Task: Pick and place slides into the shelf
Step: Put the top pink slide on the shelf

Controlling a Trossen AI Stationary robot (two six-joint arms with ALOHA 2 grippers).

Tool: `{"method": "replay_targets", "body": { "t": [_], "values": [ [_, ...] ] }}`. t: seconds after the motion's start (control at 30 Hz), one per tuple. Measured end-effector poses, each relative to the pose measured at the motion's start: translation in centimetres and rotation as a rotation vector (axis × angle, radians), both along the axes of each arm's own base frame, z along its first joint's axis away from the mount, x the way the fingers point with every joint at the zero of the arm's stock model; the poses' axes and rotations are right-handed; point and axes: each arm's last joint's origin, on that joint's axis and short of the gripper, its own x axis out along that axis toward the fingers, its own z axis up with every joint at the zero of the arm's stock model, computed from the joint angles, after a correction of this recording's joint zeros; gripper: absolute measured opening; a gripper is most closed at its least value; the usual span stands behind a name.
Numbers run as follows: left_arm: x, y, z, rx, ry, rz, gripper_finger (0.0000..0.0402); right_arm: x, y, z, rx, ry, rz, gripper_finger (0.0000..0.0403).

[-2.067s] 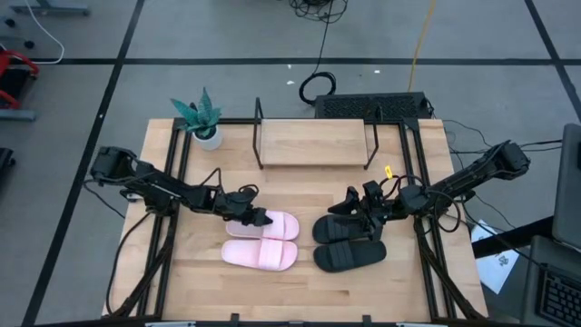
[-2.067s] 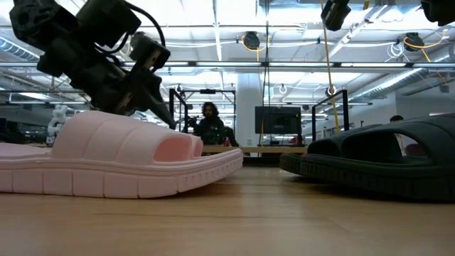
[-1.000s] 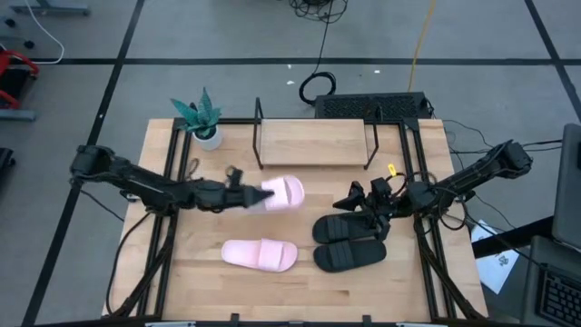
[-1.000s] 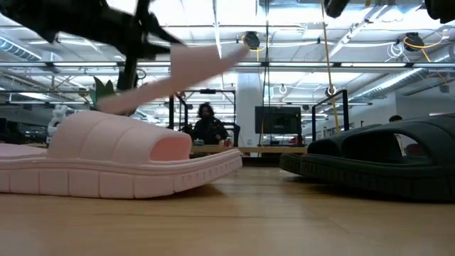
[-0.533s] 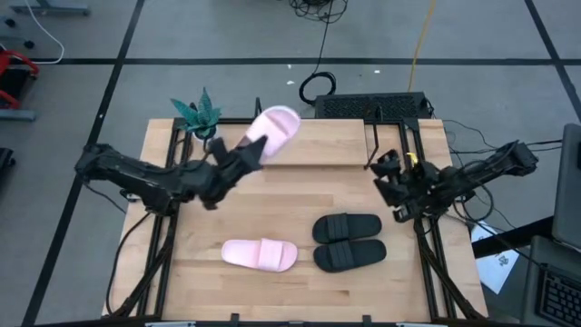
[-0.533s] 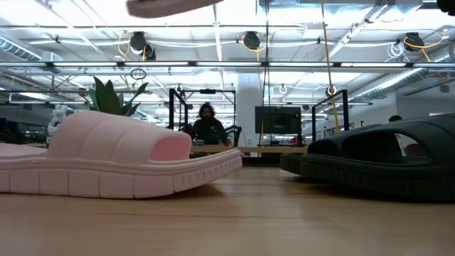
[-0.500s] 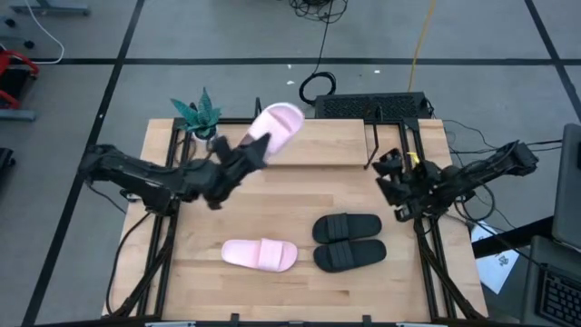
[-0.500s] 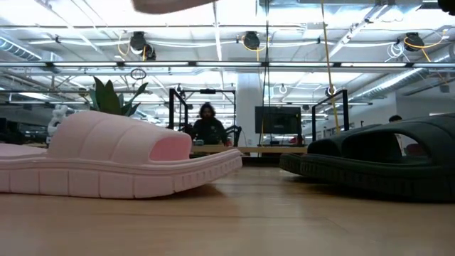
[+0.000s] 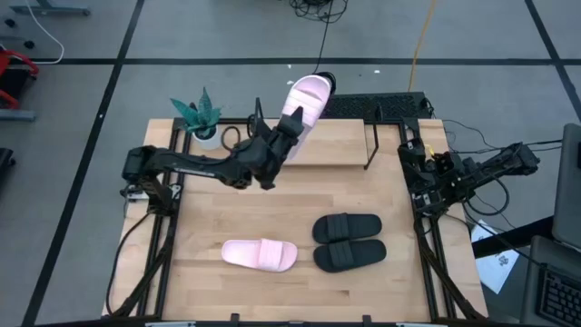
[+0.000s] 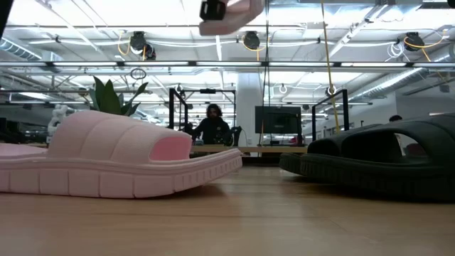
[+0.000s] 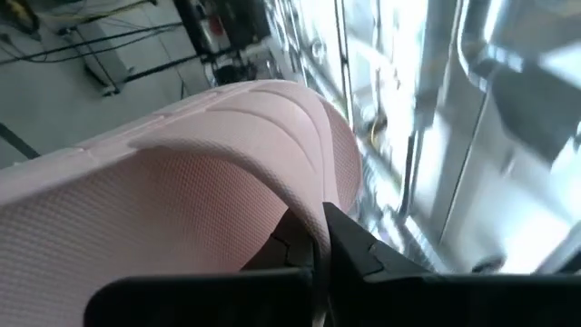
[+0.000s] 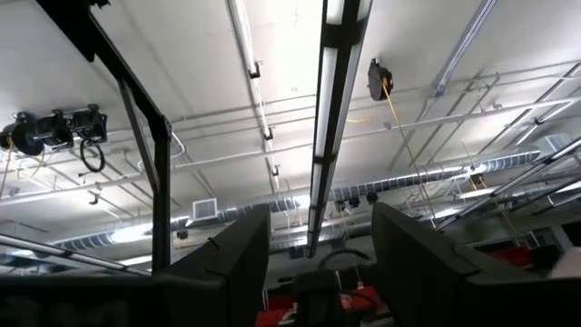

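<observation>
Pink slide (image 9: 304, 99) sits clamped by its strap in the left gripper (image 9: 284, 125), raised over the shelf (image 9: 313, 143); its mate (image 9: 260, 254) and the black pair (image 9: 348, 242) lie well in front on the tabletop. Right gripper (image 9: 418, 162) waits beside the shelf's end; jaws parted, empty.

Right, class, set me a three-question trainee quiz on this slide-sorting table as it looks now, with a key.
1. True or false: the shelf already holds a black slide.
2. Which pincer holds the raised pink slide? A) left pincer B) right pincer
3. How many slides lie flat on the table?

Key: 1. False; the shelf board is bare. 2. A; the right pincer stands open at the table's right edge. 3. Three: one pink slide and the black pair.
</observation>
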Motion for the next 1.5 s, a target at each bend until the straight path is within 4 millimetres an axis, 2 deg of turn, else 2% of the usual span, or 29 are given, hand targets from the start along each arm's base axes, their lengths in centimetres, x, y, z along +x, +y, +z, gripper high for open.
{"method": "replay_targets", "body": {
  "t": [0.2, 0.33, 0.4, 0.6, 0.73, 1.0, 1.5],
  "values": [
    [2.5, 2.2, -4.7, -0.113, -0.075, 0.197, 0.0000, -0.8, -0.3, 0.3, 0.025, -0.027, 0.017, 0.0185],
    [3.6, 2.9, -6.7, -0.170, -0.102, 0.332, 0.0000, -1.2, -0.5, 0.4, 0.049, -0.029, 0.046, 0.0185],
    [4.0, 3.3, -7.0, -0.173, -0.085, 0.371, 0.0000, -1.3, -0.5, 0.4, 0.046, -0.019, 0.046, 0.0185],
    [3.7, 4.8, -5.6, -0.154, 0.045, 0.470, 0.0000, -1.7, -0.7, 0.6, 0.043, -0.026, 0.040, 0.0185],
    [3.7, 5.2, -5.5, -0.152, 0.062, 0.482, 0.0000, -1.9, -0.7, 0.6, 0.029, -0.029, 0.022, 0.0185],
    [4.0, 5.8, -7.4, -0.157, 0.149, 0.483, 0.0000, -1.9, -0.7, 0.6, 0.022, -0.024, 0.016, 0.0185],
    [3.2, 9.4, -10.7, -0.241, 0.234, 0.413, 0.0000, -1.8, -0.7, 0.5, 0.017, -0.012, 0.016, 0.0185]
  ]
}}
